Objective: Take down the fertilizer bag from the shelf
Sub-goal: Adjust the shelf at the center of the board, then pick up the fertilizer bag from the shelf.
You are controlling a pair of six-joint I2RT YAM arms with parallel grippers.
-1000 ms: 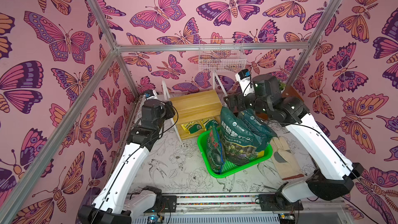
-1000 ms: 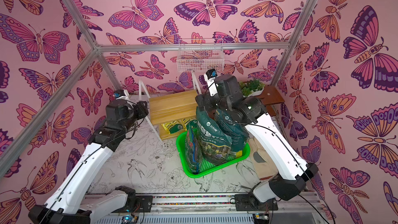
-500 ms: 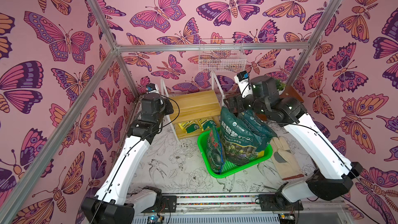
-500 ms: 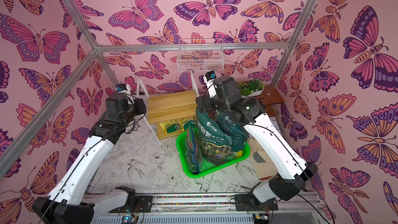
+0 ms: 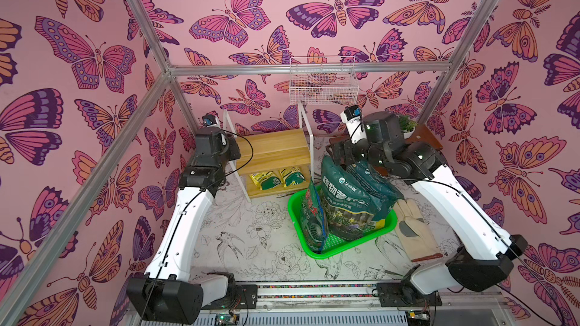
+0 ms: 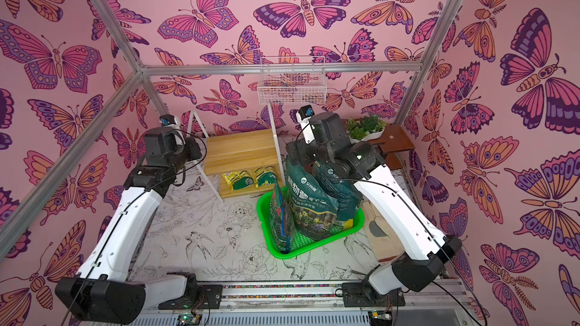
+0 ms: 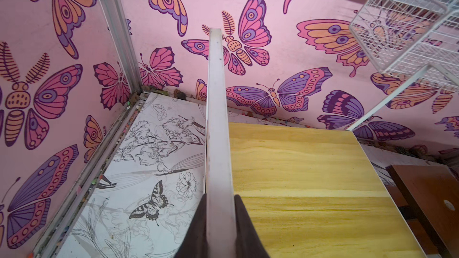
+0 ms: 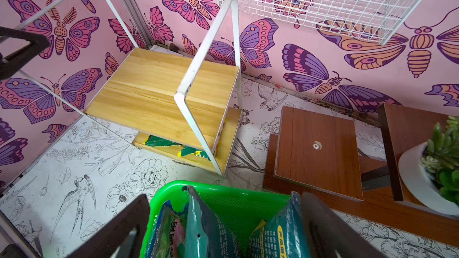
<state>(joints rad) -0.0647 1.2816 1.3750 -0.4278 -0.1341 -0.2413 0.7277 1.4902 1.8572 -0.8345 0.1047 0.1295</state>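
Observation:
The shelf (image 5: 273,148) (image 8: 154,90) stands against the back wall, light wood planks in a thin white frame. Two small yellow-and-green fertilizer bags (image 5: 270,180) (image 5: 293,177) lie side by side on its lower plank, also seen in the right wrist view (image 8: 159,141). My left gripper (image 7: 220,196) is shut on the white frame bar (image 7: 218,120) at the shelf's left side, level with the upper plank. My right gripper (image 8: 223,219) (image 5: 340,155) hangs open to the right of the shelf, its fingers straddling the tops of the large dark green bags (image 5: 345,202).
The large bags stand upright in a green basket (image 5: 326,252) in front of the shelf. Work gloves (image 5: 411,233) lie to its right. A dark brown stand (image 8: 315,145) with a potted plant (image 5: 406,125) fills the back right. A white wire basket (image 5: 323,83) hangs above the shelf.
My left arm has shifted the shelf left and back by its left frame bar and the gripper has closed on it. The right arm has barely moved and stays open.

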